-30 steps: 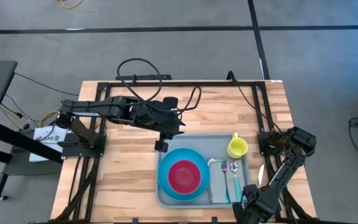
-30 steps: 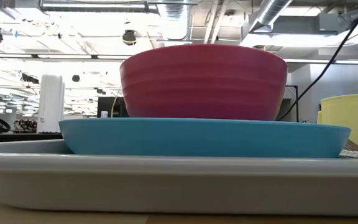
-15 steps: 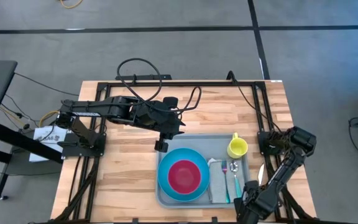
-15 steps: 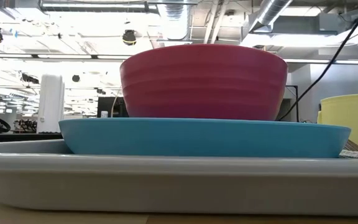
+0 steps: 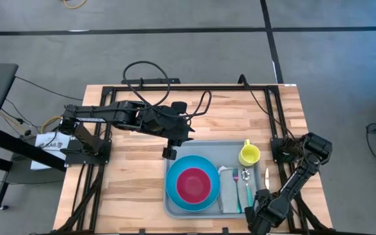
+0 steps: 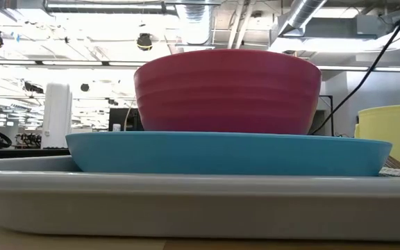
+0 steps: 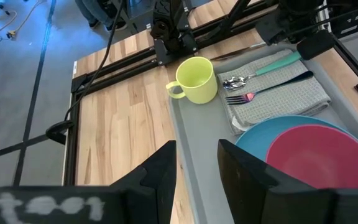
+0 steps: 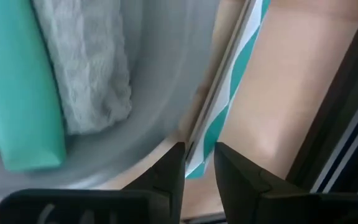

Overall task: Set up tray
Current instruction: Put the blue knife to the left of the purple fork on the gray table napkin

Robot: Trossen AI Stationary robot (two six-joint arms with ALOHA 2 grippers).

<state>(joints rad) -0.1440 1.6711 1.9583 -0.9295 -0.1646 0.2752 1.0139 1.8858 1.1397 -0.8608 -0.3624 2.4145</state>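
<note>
The tray (image 5: 209, 147) lies on the bench (image 5: 136, 176) in the lower centre-right of the high view, its near edge close to the bench's front edge and its right rim near the right frame rail. On it a blue plate (image 5: 175, 194) carries a red bowl (image 5: 194, 184); to the right lie a napkin (image 5: 228, 194) with a fork (image 5: 235, 175) and a teal-handled spoon (image 5: 249, 193), and a yellow mug (image 5: 249, 154) stands in the tray's upper right corner.

The left gripper (image 5: 169, 153) hangs just past the tray's upper left corner, over bare bench; its fingers (image 7: 160, 177) stand spread with nothing between them. Wide open wood lies to the left of the tray and above it.

The right gripper (image 5: 264, 199) sits at the tray's lower right rim, in the narrow strip between tray and rail. A knife (image 5: 266, 175) with a teal-and-white handle (image 8: 219, 118) lies along the tray's right edge on the wood; the fingers (image 8: 166, 174) straddle the handle's end, but whether they pinch it cannot be told.
</note>
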